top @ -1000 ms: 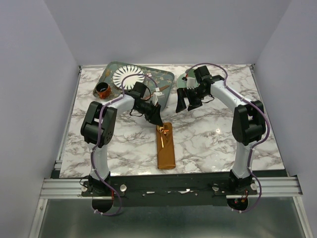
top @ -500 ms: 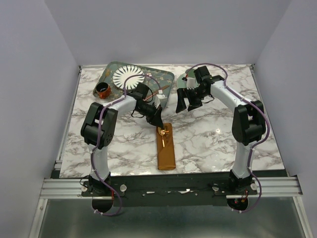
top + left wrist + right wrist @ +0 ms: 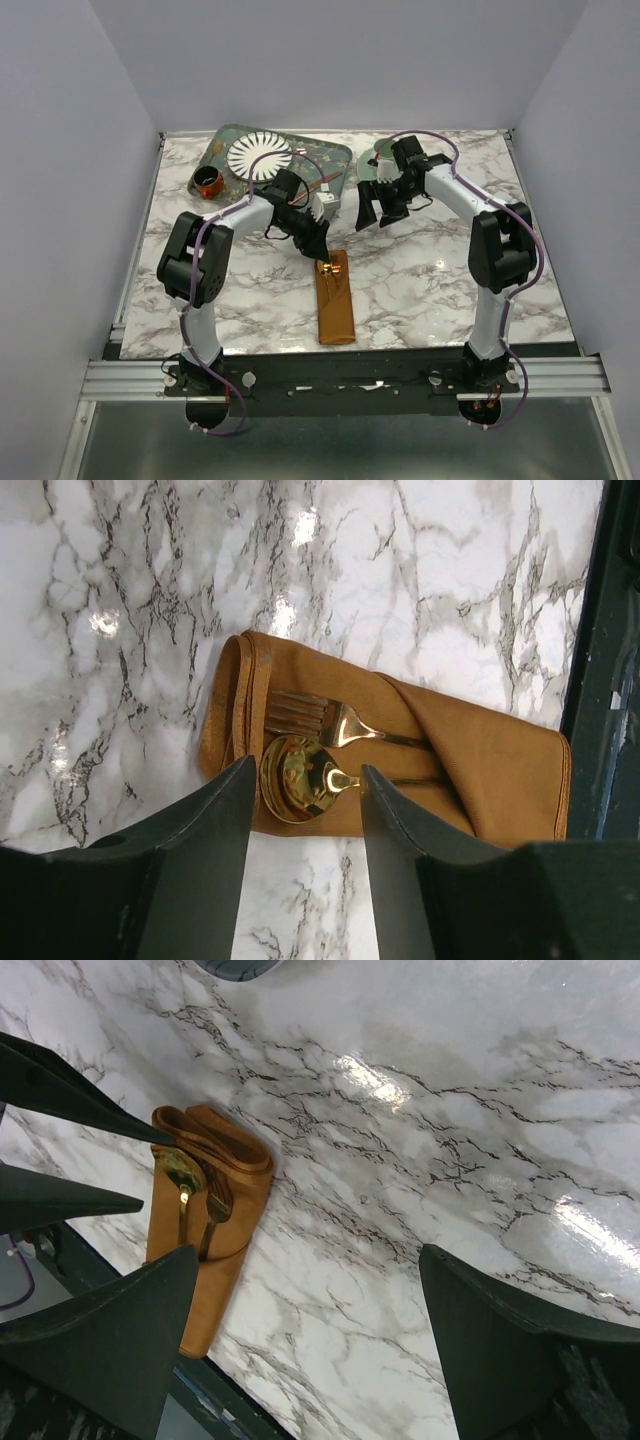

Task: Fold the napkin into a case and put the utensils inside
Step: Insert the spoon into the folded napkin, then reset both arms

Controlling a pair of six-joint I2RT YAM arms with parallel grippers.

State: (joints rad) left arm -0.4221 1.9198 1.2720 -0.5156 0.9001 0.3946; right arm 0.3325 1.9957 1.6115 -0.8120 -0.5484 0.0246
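The fork [image 3: 310, 718] and spoon [image 3: 295, 780] heads and upper handles poke from the case [image 3: 480, 760], lower handles hidden; left gripper [image 3: 307, 772] and right gripper [image 3: 308, 1256] fingers apart, empty.

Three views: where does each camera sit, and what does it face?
Top external: above and behind the bases, facing down on the table; left arm and right arm show.
Left wrist: on the left arm, facing down on the case, spoon and fork; left pincer shows, open.
Right wrist: on the right arm, slanting down over the table; right pincer shows, open.
Both wrist views share the case.
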